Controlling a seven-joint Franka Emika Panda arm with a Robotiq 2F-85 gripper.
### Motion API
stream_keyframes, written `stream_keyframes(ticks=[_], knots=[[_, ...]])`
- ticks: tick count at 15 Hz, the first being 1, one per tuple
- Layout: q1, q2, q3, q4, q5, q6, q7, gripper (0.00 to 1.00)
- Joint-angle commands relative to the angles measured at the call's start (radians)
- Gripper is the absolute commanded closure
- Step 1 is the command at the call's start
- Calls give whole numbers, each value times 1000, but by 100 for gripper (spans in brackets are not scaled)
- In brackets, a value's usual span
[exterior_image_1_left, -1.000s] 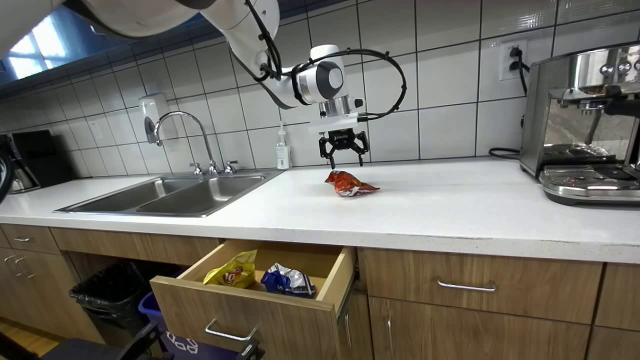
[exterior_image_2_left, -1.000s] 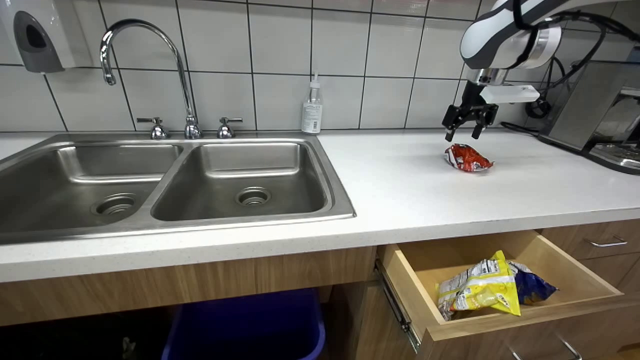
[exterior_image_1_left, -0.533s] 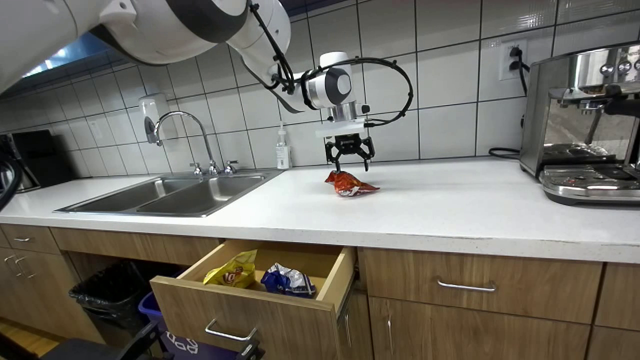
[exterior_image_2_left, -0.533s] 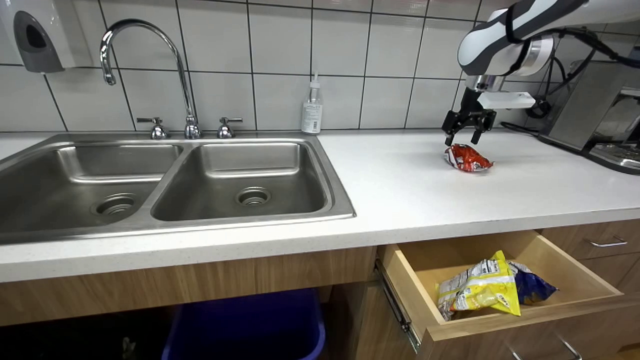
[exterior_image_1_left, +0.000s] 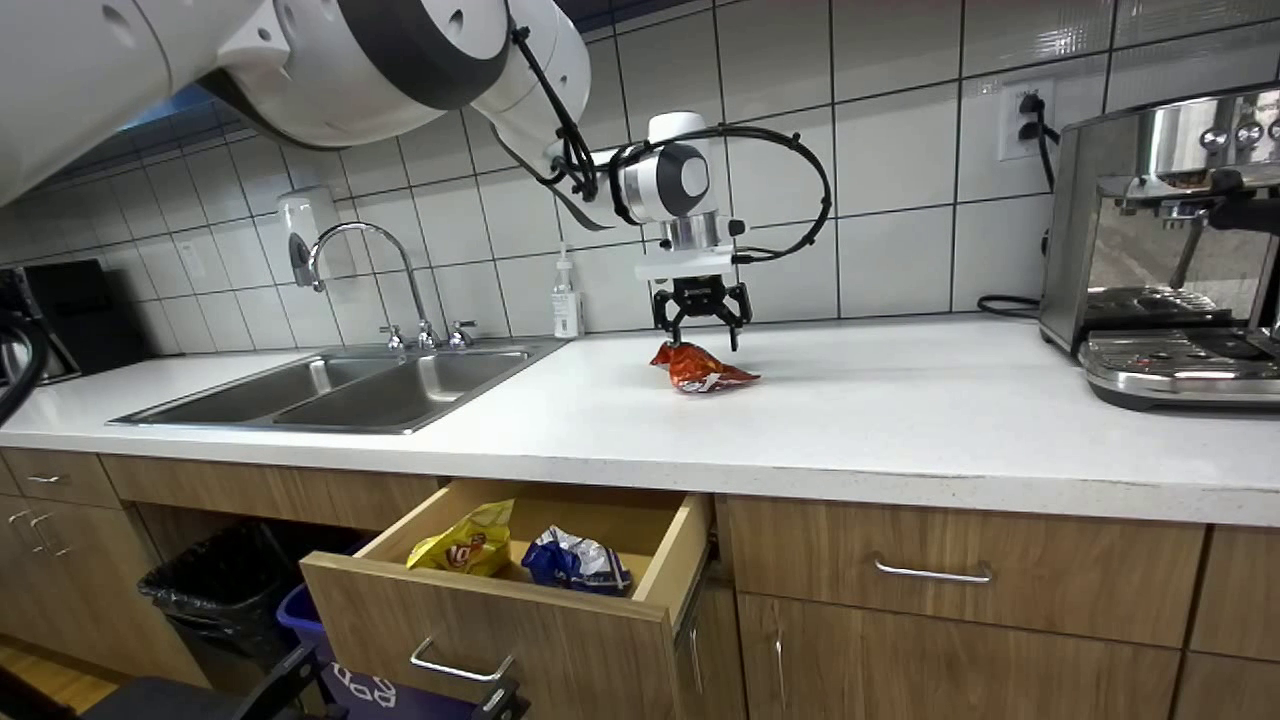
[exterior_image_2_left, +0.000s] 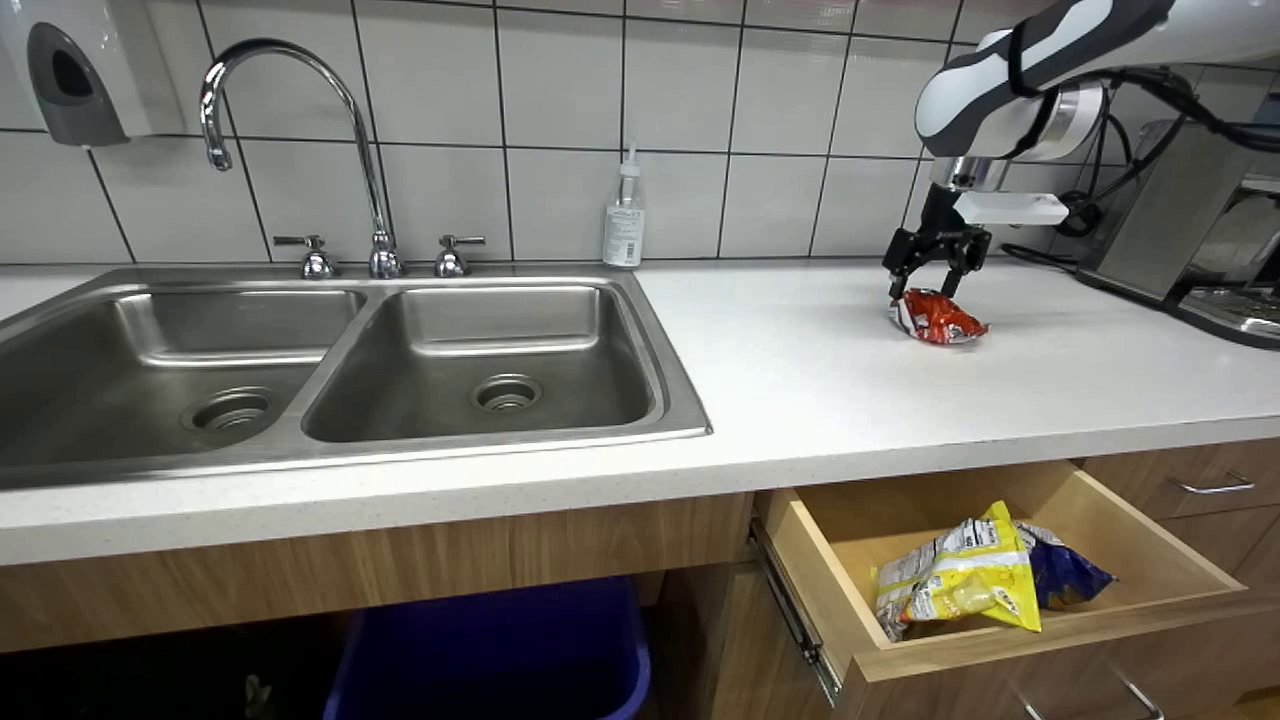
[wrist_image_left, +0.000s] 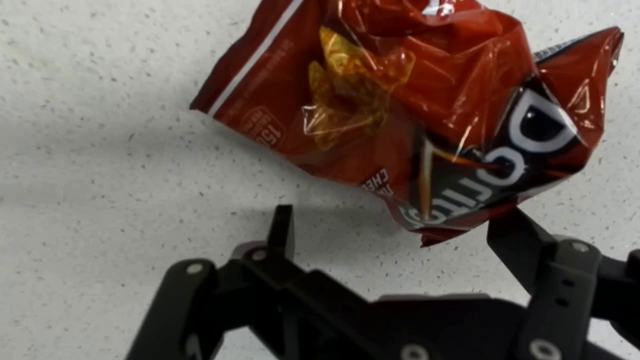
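Gripper (exterior_image_1_left: 705, 342): black, pointing down above the countertop (exterior_image_1_left: 900, 410), toward its back — fingers (wrist_image_left: 283, 227) spread well apart.
Contact: in the wrist view, the fingertip at picture right meets the edge of the Doritos bag (wrist_image_left: 425, 115) in outline; actual touch cannot be confirmed.
Doritos bag: red, crumpled, lying on the countertop just below the gripper; in the wrist view one corner shows between the fingertips, the bulk beyond them.
Drawer (exterior_image_1_left: 500, 620): pulled out beneath the countertop; inside, a yellow Lay's bag (exterior_image_1_left: 465, 540) and, beside it, a blue-and-white snack bag (exterior_image_1_left: 575, 562).
Sink (exterior_image_2_left: 285, 440): stainless, two basins, set into the countertop — chrome gooseneck faucet (exterior_image_2_left: 368, 165) behind.
Pump bottle (exterior_image_2_left: 625, 225): upright, near the tiled wall (exterior_image_2_left: 560, 200) at the sink's rear corner.
Espresso machine (exterior_image_1_left: 1160, 250): metal-cased, on the countertop, well apart from the Doritos bag.
Below: a black-lined bin (exterior_image_1_left: 190, 600) and a blue recycling bin (exterior_image_1_left: 410, 700).
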Motion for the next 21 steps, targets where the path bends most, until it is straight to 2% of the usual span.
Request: stream_keyframes(ticks=[1, 13, 21], knots=[[-18, 1, 24, 12, 18, -34, -6, 0], [-15, -57, 37, -115, 47, 9, 1, 0], [-4, -174, 44, -314, 66, 67, 8, 0]])
